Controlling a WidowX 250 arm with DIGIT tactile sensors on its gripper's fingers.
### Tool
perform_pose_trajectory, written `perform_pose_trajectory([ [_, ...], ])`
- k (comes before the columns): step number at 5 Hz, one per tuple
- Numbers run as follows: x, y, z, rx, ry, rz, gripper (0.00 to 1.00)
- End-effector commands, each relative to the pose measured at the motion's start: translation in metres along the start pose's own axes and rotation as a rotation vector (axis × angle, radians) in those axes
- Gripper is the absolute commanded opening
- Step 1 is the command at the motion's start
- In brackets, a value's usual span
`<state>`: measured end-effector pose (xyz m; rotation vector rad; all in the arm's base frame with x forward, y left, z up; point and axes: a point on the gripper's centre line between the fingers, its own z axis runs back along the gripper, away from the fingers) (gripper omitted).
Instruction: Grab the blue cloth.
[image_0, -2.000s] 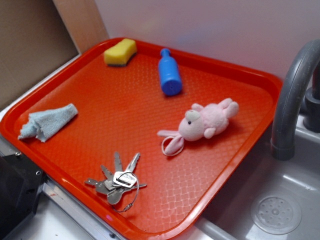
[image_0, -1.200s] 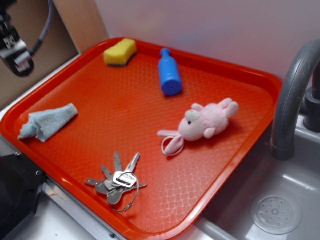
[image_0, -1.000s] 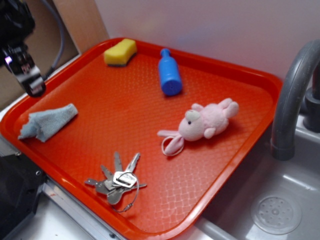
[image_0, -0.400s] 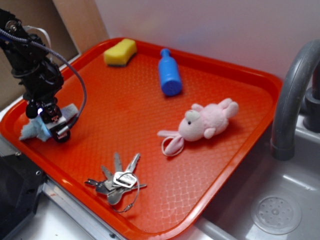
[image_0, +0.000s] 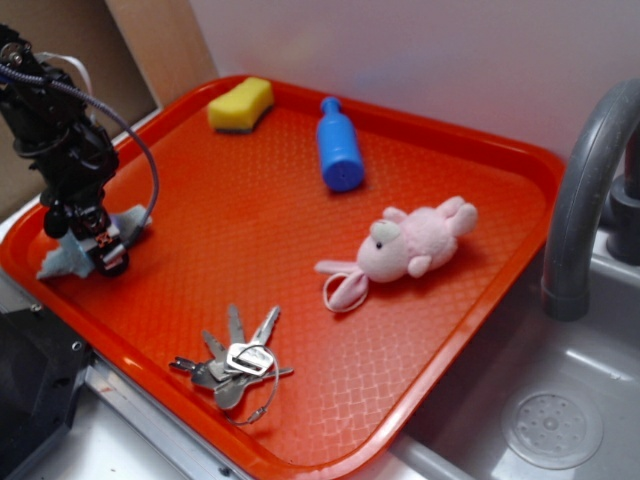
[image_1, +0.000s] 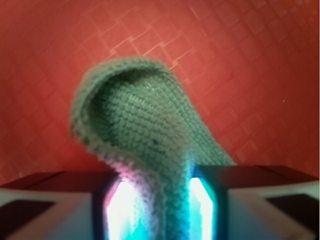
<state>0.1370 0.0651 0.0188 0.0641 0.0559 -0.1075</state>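
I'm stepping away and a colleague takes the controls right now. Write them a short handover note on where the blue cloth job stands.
Gripper: down on the orange tray at its left edge, fingers closed on the blue cloth. The wrist view shows a fold of it pinched between the two pads and arching up.
Blue cloth: its ends show on either side of the gripper in the exterior view and appear to lie on the tray.
Other items: yellow sponge, blue bottle, pink plush and keys lie apart from the gripper.
Done: approach and pinch.
Left: lift to confirm the hold; the grasp looks sound, but that is unproven.
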Motion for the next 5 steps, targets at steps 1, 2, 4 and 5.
perform_pose_trajectory([
  [1,0.018,-0.028,0.095,0.006,-0.165,0.071,0.00],
  [2,0.042,-0.055,0.151,-0.068,-0.227,0.161,0.00],
  [4,0.059,-0.051,0.255,-0.133,-0.283,0.225,0.00],
  [5,0.058,-0.050,0.246,-0.093,-0.277,0.208,0.00],
])
